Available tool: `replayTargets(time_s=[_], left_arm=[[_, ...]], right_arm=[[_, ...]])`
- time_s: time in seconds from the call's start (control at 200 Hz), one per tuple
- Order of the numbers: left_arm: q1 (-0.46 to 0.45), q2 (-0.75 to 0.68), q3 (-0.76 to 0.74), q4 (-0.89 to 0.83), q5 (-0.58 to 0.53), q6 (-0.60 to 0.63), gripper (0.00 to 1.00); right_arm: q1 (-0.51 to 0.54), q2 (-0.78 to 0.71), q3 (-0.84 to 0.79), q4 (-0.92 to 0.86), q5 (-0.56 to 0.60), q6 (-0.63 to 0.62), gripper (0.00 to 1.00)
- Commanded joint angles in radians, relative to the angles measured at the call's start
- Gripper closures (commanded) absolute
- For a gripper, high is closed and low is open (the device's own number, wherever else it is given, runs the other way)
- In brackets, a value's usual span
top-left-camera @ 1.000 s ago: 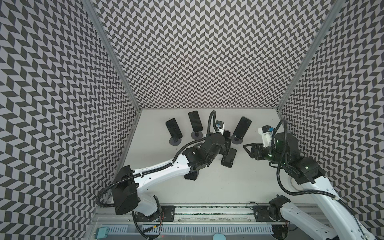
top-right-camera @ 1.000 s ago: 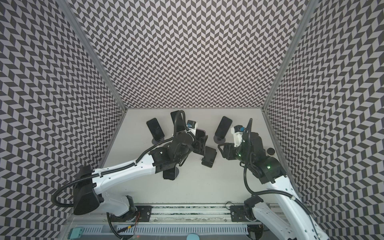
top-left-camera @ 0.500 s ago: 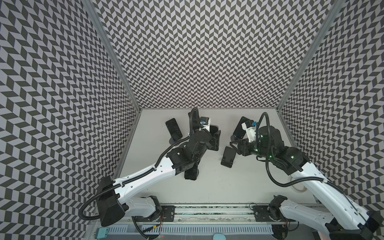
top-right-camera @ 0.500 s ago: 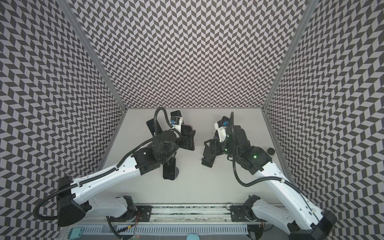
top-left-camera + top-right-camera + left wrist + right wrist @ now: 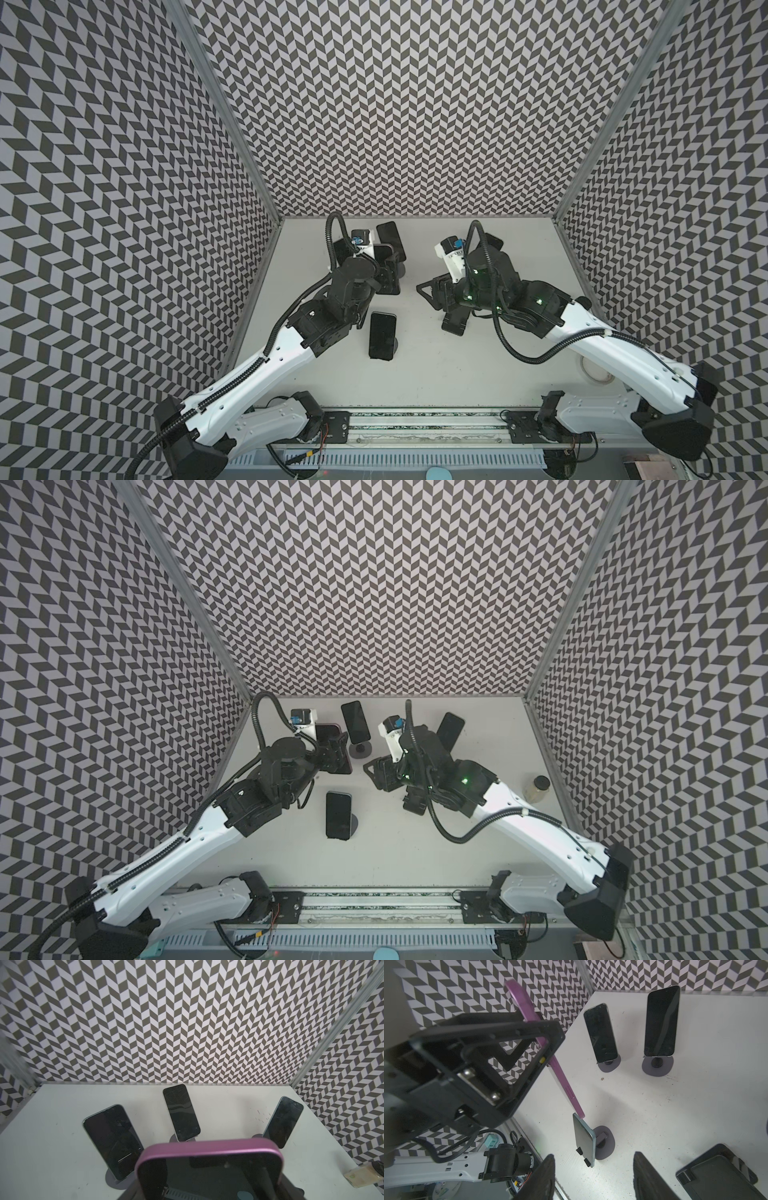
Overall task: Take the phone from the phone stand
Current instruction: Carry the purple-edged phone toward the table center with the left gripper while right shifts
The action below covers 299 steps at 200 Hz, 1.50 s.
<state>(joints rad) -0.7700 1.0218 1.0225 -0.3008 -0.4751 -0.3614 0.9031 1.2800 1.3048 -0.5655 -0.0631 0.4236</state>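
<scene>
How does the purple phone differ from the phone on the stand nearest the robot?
The purple phone is clamped in the left gripper, off any stand; the near phone leans on its stand. The purple phone's rim is purple, the near phone's pale blue. Both screens are dark.
</scene>
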Motion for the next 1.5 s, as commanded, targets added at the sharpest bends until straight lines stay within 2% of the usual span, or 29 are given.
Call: replayTargets(time_s=[0.0, 0.265, 0.566, 0.681, 0.951, 1.492], left_arm=[[0.032, -0.083, -0.032, -0.051, -0.005, -0.028, 0.39], [0.083, -0.239, -0.129, -0.151, -0.046, -0.080, 0.40], [0.162, -0.301, -0.207, -0.193, -0.047, -0.066, 0.40], [0.218, -0.297, -0.242, -0.177, -0.017, -0.038, 0.40], [0.386, -0.255, -0.316, -0.112, 0.137, 0.032, 0.40], [0.534, -0.135, -0.408, -0.047, 0.248, 0.080, 0.40]], right_arm=[[0.047, 0.030, 0.049, 0.065, 0.036, 0.000, 0.42], [0.134, 0.079, 0.074, 0.075, 0.047, 0.005, 0.41], [0.154, 0.111, 0.095, 0.078, 0.020, -0.033, 0.41], [0.155, 0.131, 0.112, 0.081, 0.014, -0.053, 0.41], [0.157, 0.144, 0.131, 0.083, -0.025, -0.052, 0.41], [0.222, 0.124, 0.120, 0.047, -0.030, -0.076, 0.41]])
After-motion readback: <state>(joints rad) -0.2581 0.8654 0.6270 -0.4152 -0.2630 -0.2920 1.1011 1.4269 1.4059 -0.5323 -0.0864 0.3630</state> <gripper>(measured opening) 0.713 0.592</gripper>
